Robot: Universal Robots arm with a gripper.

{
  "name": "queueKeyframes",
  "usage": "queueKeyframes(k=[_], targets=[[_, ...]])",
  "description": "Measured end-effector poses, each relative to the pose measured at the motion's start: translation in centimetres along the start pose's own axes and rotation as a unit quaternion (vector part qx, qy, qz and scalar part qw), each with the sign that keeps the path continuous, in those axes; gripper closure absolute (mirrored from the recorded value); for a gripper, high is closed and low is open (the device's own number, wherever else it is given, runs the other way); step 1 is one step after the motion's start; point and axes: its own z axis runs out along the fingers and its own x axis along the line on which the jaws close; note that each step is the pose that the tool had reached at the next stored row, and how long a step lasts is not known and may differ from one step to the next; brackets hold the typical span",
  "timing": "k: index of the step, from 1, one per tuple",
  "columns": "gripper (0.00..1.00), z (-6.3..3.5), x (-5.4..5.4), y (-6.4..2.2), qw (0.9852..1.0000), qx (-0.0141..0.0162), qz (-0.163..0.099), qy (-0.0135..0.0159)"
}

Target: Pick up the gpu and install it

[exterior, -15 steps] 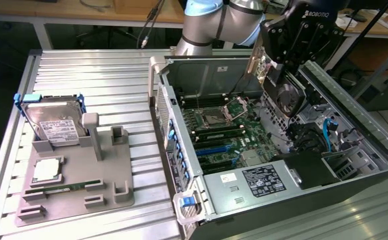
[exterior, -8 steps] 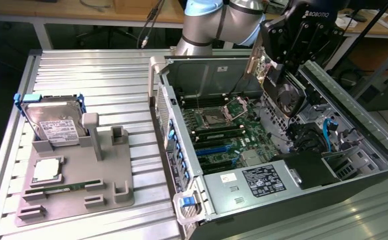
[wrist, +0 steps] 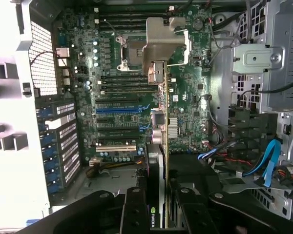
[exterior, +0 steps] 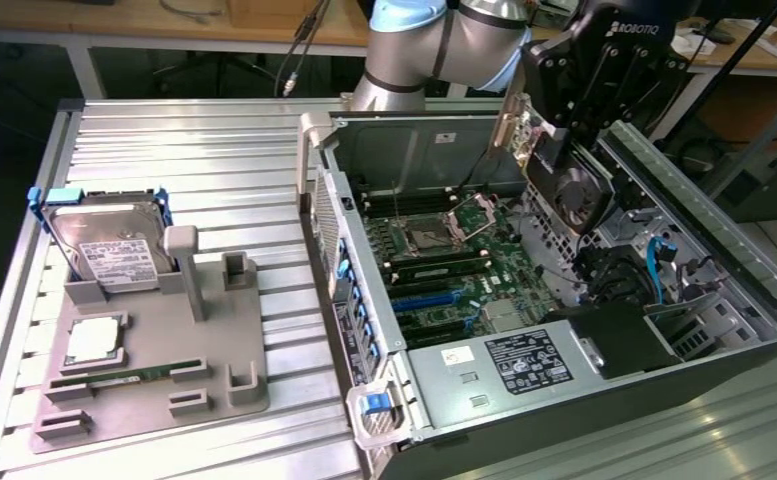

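End effector (exterior: 578, 135): black two-finger unit on a grey and blue arm, opening around the gpu (exterior: 578, 195), one finger on each side of the card; in the wrist view the end effector (wrist: 158, 197) was around the gpu (wrist: 159, 126) near the green-logo end. Gpu: dark flat card, round black fan facing the exterior camera, long silver bracket (exterior: 508, 130) at its upper end; on edge and slightly tilted in the open side of the computer case (exterior: 708, 230), above the motherboard (exterior: 455, 260). Whether its lower edge touched anything could not be told. Motherboard: green, with a square processor socket (exterior: 431, 237) near its middle and rows of long slots (wrist: 115, 105) beside it, one of them blue. Case interior: blue cables (wrist: 272, 158) and a grey power supply with a white label (exterior: 528, 360). Surface (exterior: 201, 140): ribbed metal, carrying the case and, well apart toward the exterior view's left, a grey holder (exterior: 161, 350). Holder contents: a silver hard drive (exterior: 105, 245) with blue side rails standing upright, a square processor chip (exterior: 95, 340) lying flat, and a narrow green memory stick (exterior: 121, 378) lying in a groove.
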Motion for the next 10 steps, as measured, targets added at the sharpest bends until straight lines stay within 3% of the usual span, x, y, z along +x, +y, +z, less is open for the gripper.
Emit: queueKeyframes(k=[6,10], targets=[[0.73,0.00,0.00,0.00,0.9997,-0.0007,-0.024,-0.0005],[0.73,0.00,0.01,0.00,0.9997,-0.0008,-0.025,-0.0005]])
